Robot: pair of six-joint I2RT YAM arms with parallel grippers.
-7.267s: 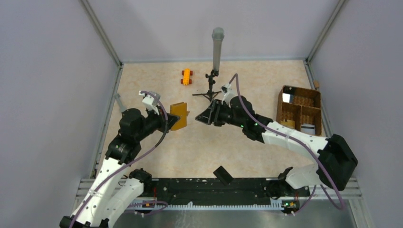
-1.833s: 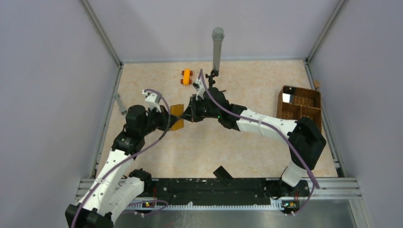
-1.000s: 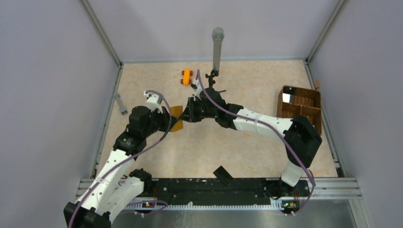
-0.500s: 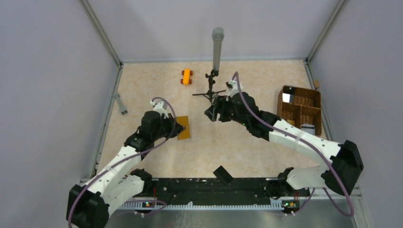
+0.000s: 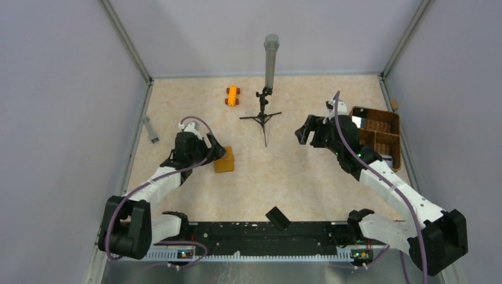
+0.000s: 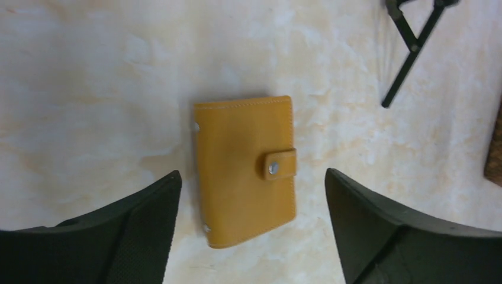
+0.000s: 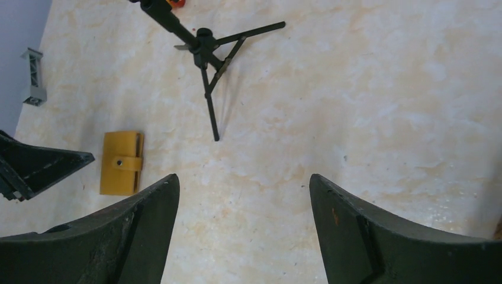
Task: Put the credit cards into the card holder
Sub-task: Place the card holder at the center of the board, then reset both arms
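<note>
The card holder (image 6: 245,168), a mustard-orange wallet, lies flat and closed on the table (image 5: 260,177), its strap snapped. In the top view the card holder (image 5: 224,160) is left of centre. My left gripper (image 6: 251,177) hovers open over it, a finger on each side, touching nothing. My right gripper (image 5: 303,130) stands open and empty over bare table at the right, far from the card holder (image 7: 121,163). What look like credit cards, one pale (image 5: 357,121) and one grey (image 5: 385,158), lie in the wicker basket (image 5: 391,127), partly hidden by the right arm.
A black tripod stand (image 5: 264,115) with a grey tube stands at the back centre. An orange toy car (image 5: 232,95) sits left of it. A small grey piece (image 5: 150,129) lies by the left wall, and a black block (image 5: 277,218) rests at the near edge.
The left gripper lowered the card holder to the table, let go and opened. The right arm pulled back from the card holder to the right and opened.
</note>
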